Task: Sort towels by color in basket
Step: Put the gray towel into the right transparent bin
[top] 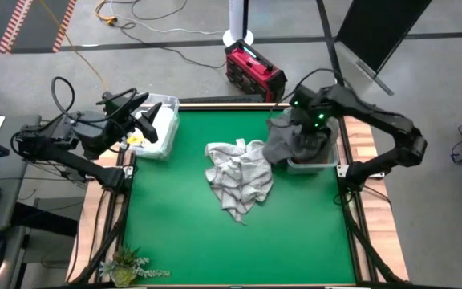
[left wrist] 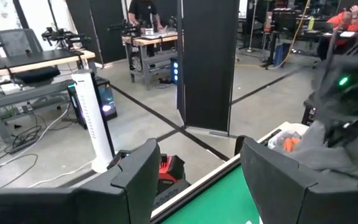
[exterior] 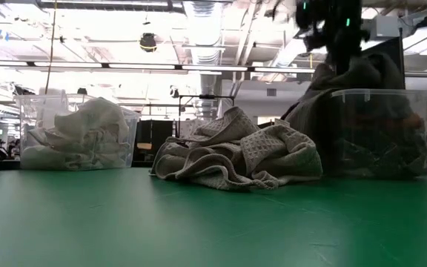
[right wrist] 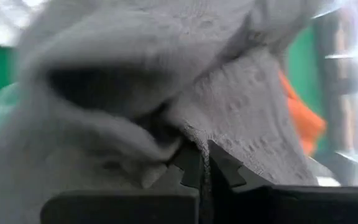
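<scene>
Over the right bin (top: 315,164), your right gripper (top: 310,128) clenches a dark grey towel (top: 291,143), probably for dropping; left gripper (top: 152,108) hangs released.

Finding no readable text, label, brand, number or sign anywhere in these views.
</scene>
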Tool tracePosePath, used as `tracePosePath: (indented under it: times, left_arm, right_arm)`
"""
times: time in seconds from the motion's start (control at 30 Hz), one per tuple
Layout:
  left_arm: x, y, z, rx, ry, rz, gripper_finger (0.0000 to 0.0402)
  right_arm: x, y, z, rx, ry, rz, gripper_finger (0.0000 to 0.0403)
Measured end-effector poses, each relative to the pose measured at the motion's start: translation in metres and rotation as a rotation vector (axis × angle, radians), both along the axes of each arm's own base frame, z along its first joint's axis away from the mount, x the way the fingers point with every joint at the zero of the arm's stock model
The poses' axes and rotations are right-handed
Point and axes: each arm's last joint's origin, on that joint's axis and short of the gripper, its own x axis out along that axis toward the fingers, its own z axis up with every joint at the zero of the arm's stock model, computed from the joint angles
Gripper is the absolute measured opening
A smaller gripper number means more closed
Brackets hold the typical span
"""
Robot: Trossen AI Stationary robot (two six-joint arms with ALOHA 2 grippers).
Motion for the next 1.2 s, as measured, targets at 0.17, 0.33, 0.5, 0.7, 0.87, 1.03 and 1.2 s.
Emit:
tracePosePath:
  times: [0.17,0.33,0.5,0.7,0.87,1.03,1.2]
  left_arm:
    - [0.000,-0.001,0.000,-0.003,-0.001,-0.021,0.0214]
    - [0.001,-0.002,0.000,-0.011,-0.006,-0.033,0.0214]
    - [0.001,-0.002,0.000,-0.015,-0.013,-0.033,0.0214]
    - [0.001,-0.002,0.000,-0.022,-0.021,-0.035,0.0214]
    - [0.001,-0.002,0.000,-0.023,-0.022,-0.035,0.0214]
    - [0.001,-0.002,0.000,-0.023,-0.023,-0.035,0.0214]
    - [0.001,-0.002,0.000,-0.026,-0.027,-0.035,0.0214]
  right_arm:
    - [0.000,-0.013,-0.054,0.004,-0.009,-0.038,0.0027]
    - [-0.002,-0.017,-0.099,-0.017,-0.017,0.006,0.0032]
    - [-0.004,-0.015,-0.132,0.014,0.011,0.018,0.0034]
    - [-0.004,-0.015,-0.127,0.023,0.016,0.021,0.0057]
    - [-0.004,-0.015,-0.091,0.012,-0.001,0.020,0.0107]
    - [-0.004,-0.014,-0.054,-0.006,-0.030,0.009,0.0177]
    - [-0.007,-0.013,-0.021,-0.019,-0.031,-0.006,0.0244]
